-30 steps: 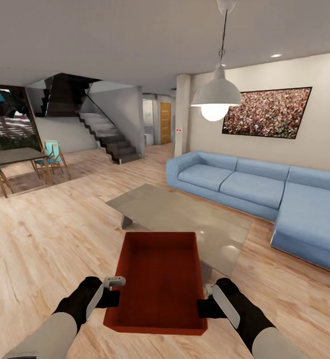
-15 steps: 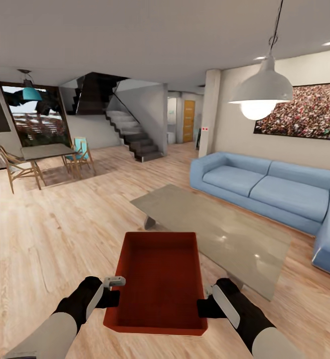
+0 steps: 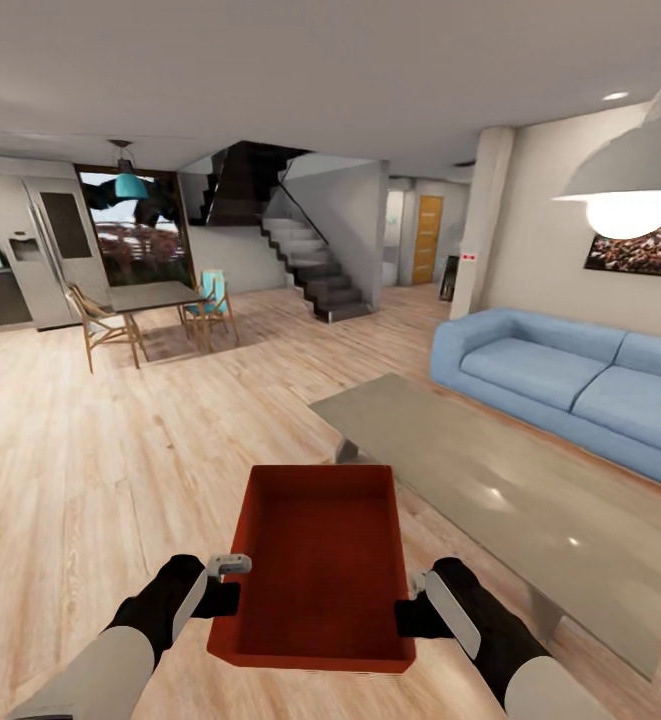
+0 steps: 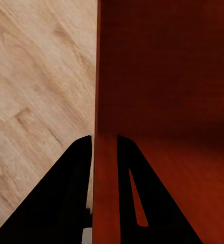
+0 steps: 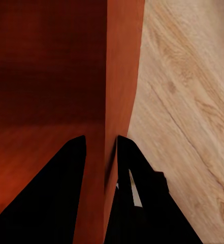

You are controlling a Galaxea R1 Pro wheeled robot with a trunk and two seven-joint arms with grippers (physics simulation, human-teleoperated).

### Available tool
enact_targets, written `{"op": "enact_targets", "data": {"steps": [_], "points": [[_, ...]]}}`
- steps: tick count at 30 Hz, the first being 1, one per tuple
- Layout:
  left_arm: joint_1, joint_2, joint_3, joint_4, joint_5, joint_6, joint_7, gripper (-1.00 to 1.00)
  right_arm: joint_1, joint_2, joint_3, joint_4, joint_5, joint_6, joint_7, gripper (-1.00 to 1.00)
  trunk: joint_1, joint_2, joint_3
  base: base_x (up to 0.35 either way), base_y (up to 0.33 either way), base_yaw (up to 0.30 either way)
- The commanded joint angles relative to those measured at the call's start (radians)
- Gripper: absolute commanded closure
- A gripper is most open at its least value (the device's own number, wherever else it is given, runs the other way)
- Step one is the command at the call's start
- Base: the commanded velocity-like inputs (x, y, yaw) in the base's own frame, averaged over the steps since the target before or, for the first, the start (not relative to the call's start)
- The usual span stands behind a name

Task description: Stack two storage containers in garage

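You have one storage container (image 3: 315,565) in view, pinched by two grippers, the left gripper (image 3: 222,583) and the right gripper (image 3: 415,600). Around you: one blue sofa (image 3: 570,385), one low surface (image 3: 490,490), one staircase (image 3: 315,270), two pendant lamps.

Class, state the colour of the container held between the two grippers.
Red-orange, plain and unpatterned; the storage container shows best in the head view.

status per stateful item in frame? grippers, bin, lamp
storage container: empty, lidless, level, held off the wood floor between both grippers
left gripper: shut on the container's side wall
right gripper: shut on the opposite side wall
pendant lamp: lit
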Motion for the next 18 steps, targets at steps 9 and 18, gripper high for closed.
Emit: {"op": "enact_targets", "data": {"steps": [9,18], "points": [[-0.001,-0.002,0.004,-0.002,0.003,0.005,-0.002,1.0,0.0,-0.001,0.005,0.0,0.038,0.012,-0.013,1.0,0.001,-0.001,-0.008,0.252,0.22,0.218],[-0.001,-0.002,0.004,-0.003,0.003,0.005,-0.003,1.0,0.0,-0.001,0.005,0.0,0.038,0.012,-0.013,1.0,0.001,-0.001,-0.013,0.257,0.215,0.074]]}}
